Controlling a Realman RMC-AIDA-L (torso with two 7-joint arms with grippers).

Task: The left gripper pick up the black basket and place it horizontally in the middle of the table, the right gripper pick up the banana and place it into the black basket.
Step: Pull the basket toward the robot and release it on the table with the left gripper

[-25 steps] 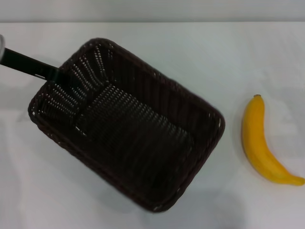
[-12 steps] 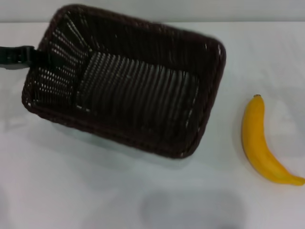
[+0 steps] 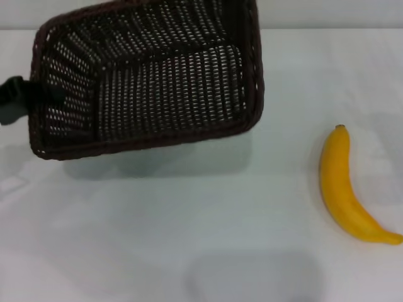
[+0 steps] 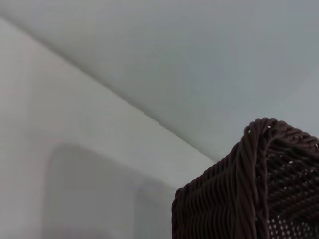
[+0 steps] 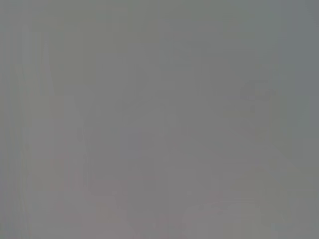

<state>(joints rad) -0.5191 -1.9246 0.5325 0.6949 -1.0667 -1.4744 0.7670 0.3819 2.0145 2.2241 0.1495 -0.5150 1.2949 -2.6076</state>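
The black basket (image 3: 151, 82) hangs tilted above the white table (image 3: 189, 239) at the far left, its open side facing me and its long side lying across the view. My left gripper (image 3: 28, 100) is shut on the basket's left rim. A corner of the basket's braided rim also shows in the left wrist view (image 4: 259, 189). The yellow banana (image 3: 346, 189) lies flat on the table at the right, stem tip pointing away from me. My right gripper is out of view; the right wrist view shows only plain grey.
The basket casts a soft shadow (image 3: 182, 157) on the table beneath it. The table's far edge (image 3: 327, 28) runs along the top of the head view.
The basket has been lifted and turned from a diagonal lie to lengthwise across the view, moving up and to the far left and tilting its opening toward me. The banana has not moved.
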